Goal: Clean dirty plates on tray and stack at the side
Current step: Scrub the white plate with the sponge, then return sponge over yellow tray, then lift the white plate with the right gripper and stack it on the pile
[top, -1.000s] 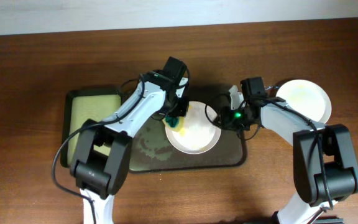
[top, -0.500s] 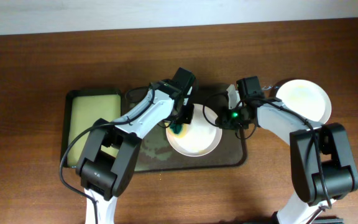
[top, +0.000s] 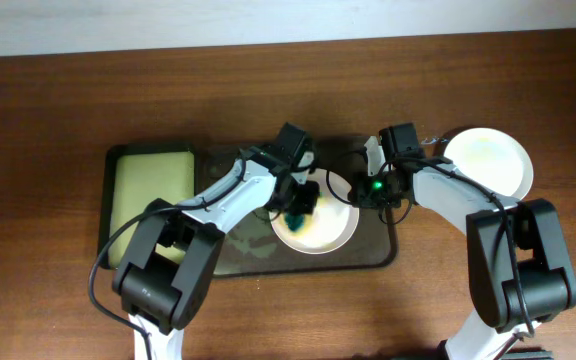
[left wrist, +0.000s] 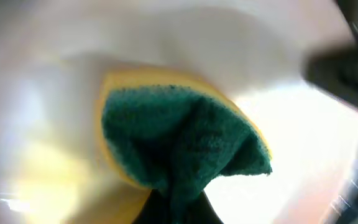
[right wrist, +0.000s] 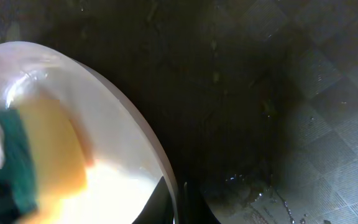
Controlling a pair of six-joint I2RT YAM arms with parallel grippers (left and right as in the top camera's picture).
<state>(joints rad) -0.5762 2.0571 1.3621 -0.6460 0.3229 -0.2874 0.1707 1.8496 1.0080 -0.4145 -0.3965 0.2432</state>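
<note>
Sponge (left wrist: 179, 137): dark green scrub face, yellow foam back. Tray plate (top: 328, 232): white, w/ pale yellow tint round the sponge. Side plate (top: 488, 160): white, faint yellowish smear near centre. Tray (right wrist: 303, 93): v. dark brown, almost black, w/ fine diamond-check texture & wet sheen. Small tray (top: 110, 200): dark rim, yellow-green inside. Table (top: 58, 100): mid-brown wood grain. My arms (top: 448, 195): white shells, black joints; green light (top: 382, 185) on right wrist.

Left gripper (top: 299, 203) dragged sponge (top: 296, 214) off plate (top: 334, 226) upper-left rim, down-right toward plate centre; left wrist shifted right over the plate.
</note>
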